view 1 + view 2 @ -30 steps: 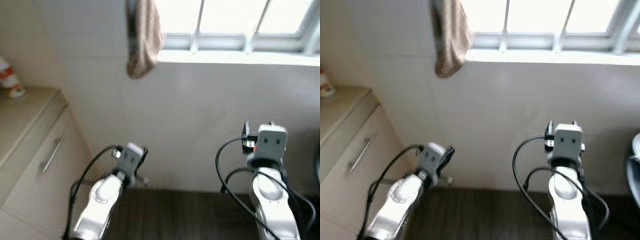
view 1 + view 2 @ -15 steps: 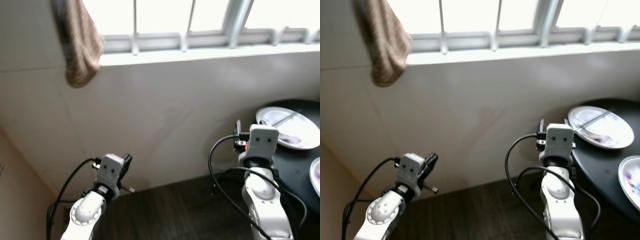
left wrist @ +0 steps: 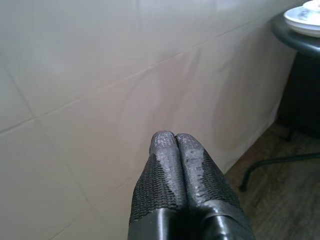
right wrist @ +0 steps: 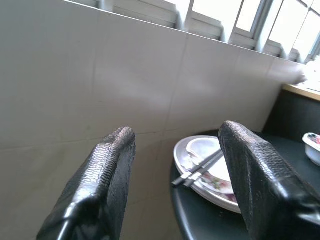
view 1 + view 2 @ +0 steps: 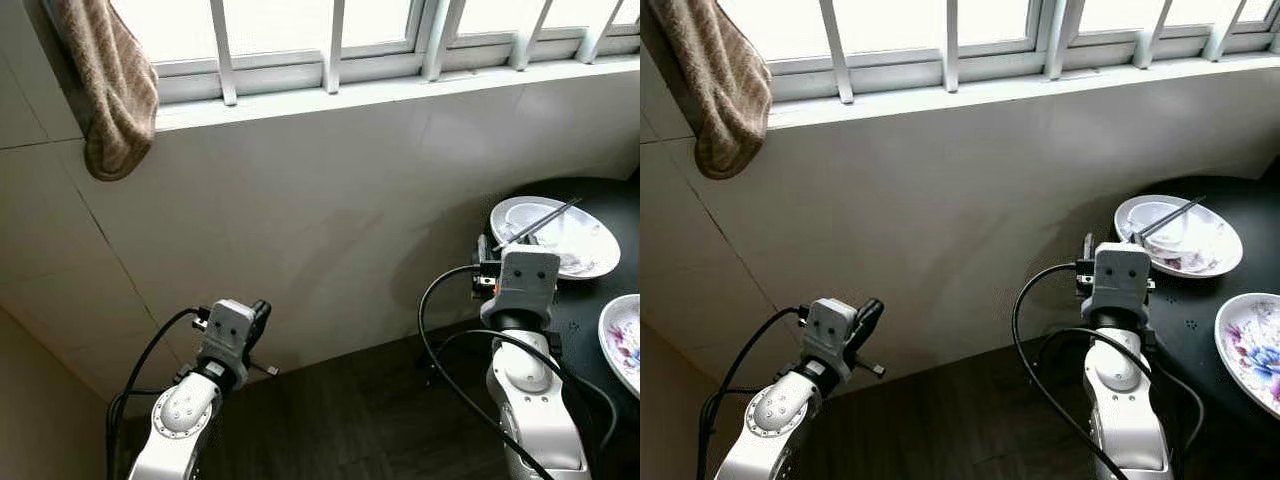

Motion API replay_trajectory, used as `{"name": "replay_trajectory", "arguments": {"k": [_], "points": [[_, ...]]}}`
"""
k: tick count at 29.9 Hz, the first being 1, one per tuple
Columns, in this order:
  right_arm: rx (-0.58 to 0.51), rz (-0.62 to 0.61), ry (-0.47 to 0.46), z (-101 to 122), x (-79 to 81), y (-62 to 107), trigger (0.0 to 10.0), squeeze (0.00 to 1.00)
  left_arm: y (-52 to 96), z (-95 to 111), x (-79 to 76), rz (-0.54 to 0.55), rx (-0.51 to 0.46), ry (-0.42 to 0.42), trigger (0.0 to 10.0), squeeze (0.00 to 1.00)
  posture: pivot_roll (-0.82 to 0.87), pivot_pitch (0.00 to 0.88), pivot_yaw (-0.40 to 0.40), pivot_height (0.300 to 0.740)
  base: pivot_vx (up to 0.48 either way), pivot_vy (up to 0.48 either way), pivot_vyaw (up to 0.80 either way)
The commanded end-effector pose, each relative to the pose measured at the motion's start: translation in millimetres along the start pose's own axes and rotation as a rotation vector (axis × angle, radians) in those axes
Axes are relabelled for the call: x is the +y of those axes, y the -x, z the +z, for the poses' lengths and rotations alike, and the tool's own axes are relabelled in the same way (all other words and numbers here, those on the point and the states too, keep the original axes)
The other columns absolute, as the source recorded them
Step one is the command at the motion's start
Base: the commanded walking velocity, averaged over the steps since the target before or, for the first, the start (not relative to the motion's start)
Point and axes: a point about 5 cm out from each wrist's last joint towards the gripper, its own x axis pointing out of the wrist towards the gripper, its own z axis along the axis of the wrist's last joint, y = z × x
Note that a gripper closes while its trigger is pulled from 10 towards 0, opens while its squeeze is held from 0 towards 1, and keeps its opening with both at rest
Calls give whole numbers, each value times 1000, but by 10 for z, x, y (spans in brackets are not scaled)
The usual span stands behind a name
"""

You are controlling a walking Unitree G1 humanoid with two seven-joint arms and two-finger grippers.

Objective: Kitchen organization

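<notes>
- A home kitchen or dining corner
- Pale tiled wall point(image 5: 300, 200) under a barred window point(image 5: 330, 40)
- Brown towel point(image 5: 110, 90) hanging by the window
- Dark round table point(image 5: 1230, 330) holding used plates point(image 5: 1180, 235) with chopsticks point(image 5: 1170, 215), over dark wood floor point(image 5: 350, 420)

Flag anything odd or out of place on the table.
Mildly odd: a pair of chopsticks lies slanted across a small bowl sitting in the used plate at the black table edge near the wall. No spill or damage shows. A floral plate sits nearer.

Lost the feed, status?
Left gripper shut, empty. Right gripper open, facing plate with chopsticks on black table. Path clear.
</notes>
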Motion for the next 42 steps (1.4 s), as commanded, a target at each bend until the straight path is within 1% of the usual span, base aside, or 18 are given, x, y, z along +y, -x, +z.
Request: {"name": "replay_trajectory", "arguments": {"k": [1, 5, 10, 26, 32, 36, 42], "points": [[4, -12, 2, -7, -17, -10, 10000, 0, -11, 0, -16, -10, -5, 4, 10000, 0, 112, 0, -28, 740, 0, 0, 0], [16, -20, -21, -11, -22, -18, 10000, 0, -14, 8, -25, -15, -6, 2, 10000, 0, 112, 0, -28, 740, 0, 0, 0], [37, -32, -36, -40, -42, -23, 10000, 0, -16, 21, -30, -17, -8, 3, 10000, 0, 112, 0, -28, 740, 0, 0, -800], [42, -36, -38, -40, -21, -30, 10000, 0, -21, 55, -23, -27, -12, 1, 10000, 0, 112, 0, -23, 740, 0, 0, -800], [39, -39, -23, -42, -27, -33, 10000, 0, -24, 63, -29, -32, -11, 0, 10000, 0, 112, 0, -22, 740, 0, 0, -800], [36, -36, -2, -42, -21, -39, 10000, 0, -29, 67, -34, -35, -11, 0, 10000, 0, 111, 0, -23, 740, 0, -72, 0], [40, -24, 4, -54, 6, -39, 10000, 0, -33, 69, -40, -39, -11, 1, 10000, 0, 112, 0, -23, 740, 0, -480, 0]]}}
